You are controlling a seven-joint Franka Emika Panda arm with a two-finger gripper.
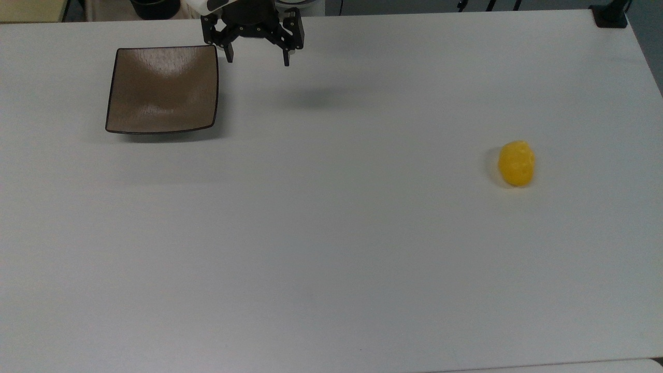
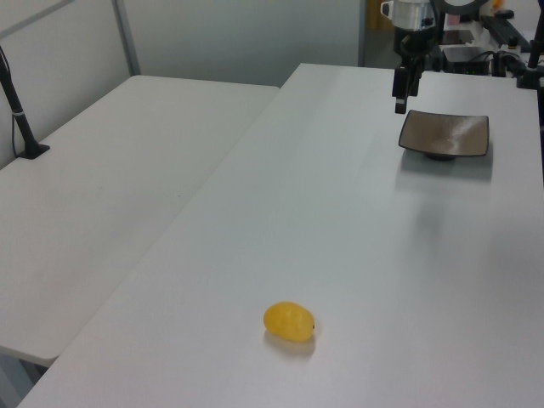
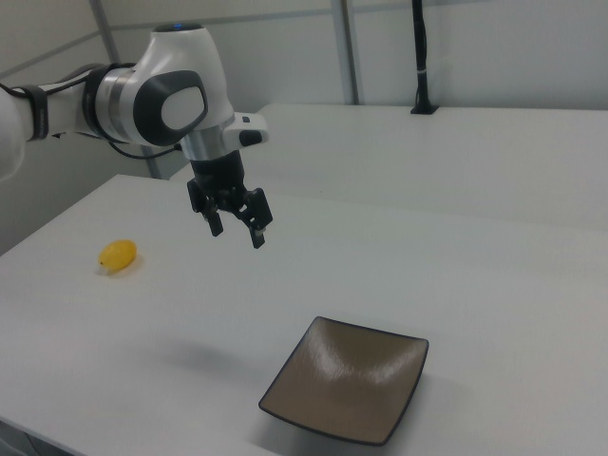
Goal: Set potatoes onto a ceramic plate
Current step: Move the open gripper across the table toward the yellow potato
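One yellow-orange potato (image 1: 516, 163) lies alone on the white table at the top view's right; it also shows as the potato (image 2: 289, 322) near the left view's bottom and the potato (image 3: 118, 254) at the right view's left. The square brown ceramic plate (image 1: 163, 88) (image 2: 445, 133) (image 3: 350, 378) sits at the top view's upper left with nothing on it. My gripper (image 1: 257, 56) (image 2: 400, 102) (image 3: 237, 231) hangs open and holds nothing, above the table just beside the plate's corner and far from the potato.
A second white table (image 2: 127, 178) adjoins this one on the left view's left, with a black post (image 2: 19, 110) standing on it. Dark equipment (image 2: 484, 42) stands behind the plate. Bare tabletop (image 1: 336, 233) stretches between plate and potato.
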